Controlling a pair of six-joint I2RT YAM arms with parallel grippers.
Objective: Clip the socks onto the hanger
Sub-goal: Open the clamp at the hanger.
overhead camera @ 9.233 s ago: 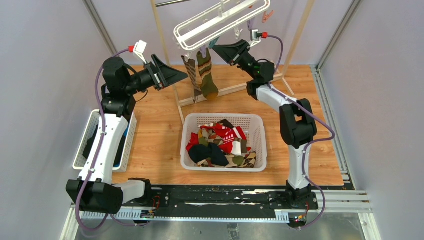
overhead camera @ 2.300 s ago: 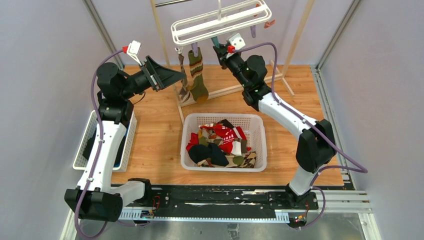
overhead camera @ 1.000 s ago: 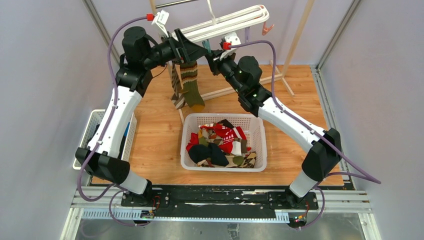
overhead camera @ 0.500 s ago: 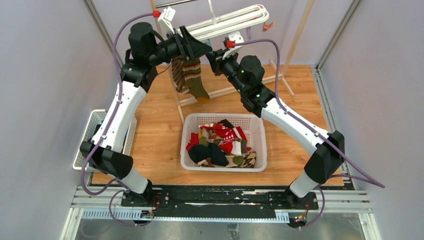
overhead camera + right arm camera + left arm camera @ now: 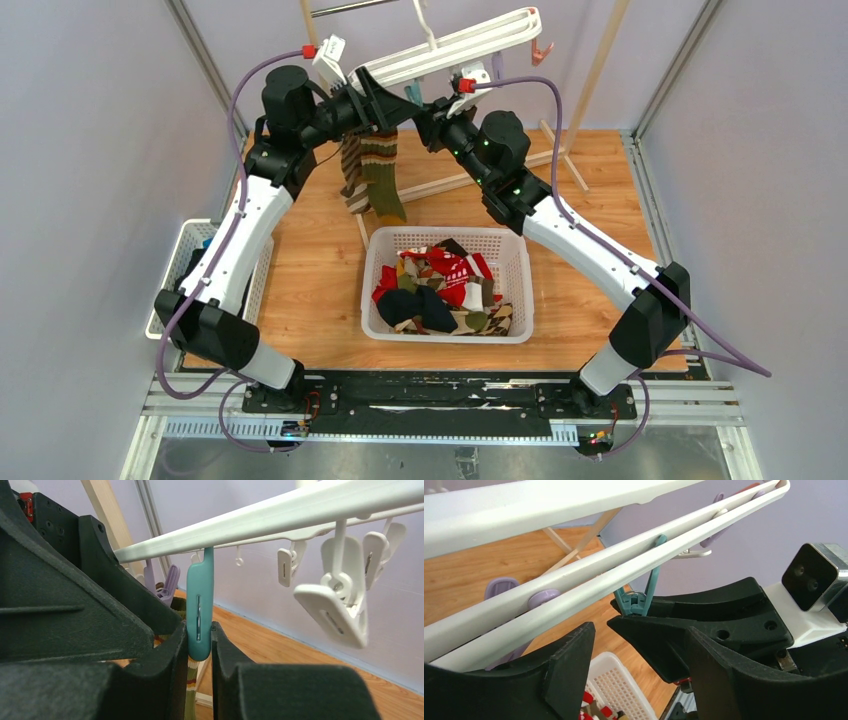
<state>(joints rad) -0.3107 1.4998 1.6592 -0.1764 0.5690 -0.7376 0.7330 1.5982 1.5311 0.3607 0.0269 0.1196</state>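
The white hanger (image 5: 450, 50) hangs tilted from the rack's bar. My right gripper (image 5: 199, 639) is shut on a teal clip (image 5: 200, 605) under its rail (image 5: 280, 517). My left gripper (image 5: 639, 630) is open just below the same rail (image 5: 624, 567). It faces the teal clip (image 5: 644, 597), and the right gripper's finger shows in its gap. An olive-striped sock (image 5: 380, 165) and a brown-and-cream striped sock (image 5: 350, 170) hang from the hanger under the left gripper (image 5: 393, 100). More socks (image 5: 440, 290) lie in the white basket (image 5: 445, 335).
White clips (image 5: 335, 605) and lavender clips (image 5: 170, 582) dangle from the rail, and an orange clip (image 5: 541, 50) hangs at its far end. The wooden rack (image 5: 600, 70) stands behind. A second white basket (image 5: 165, 300) sits at the left by the left arm.
The left gripper has narrowed a little and moved in beside the right gripper under the rail. The hanging socks have swung. The right gripper stays shut on the teal clip.
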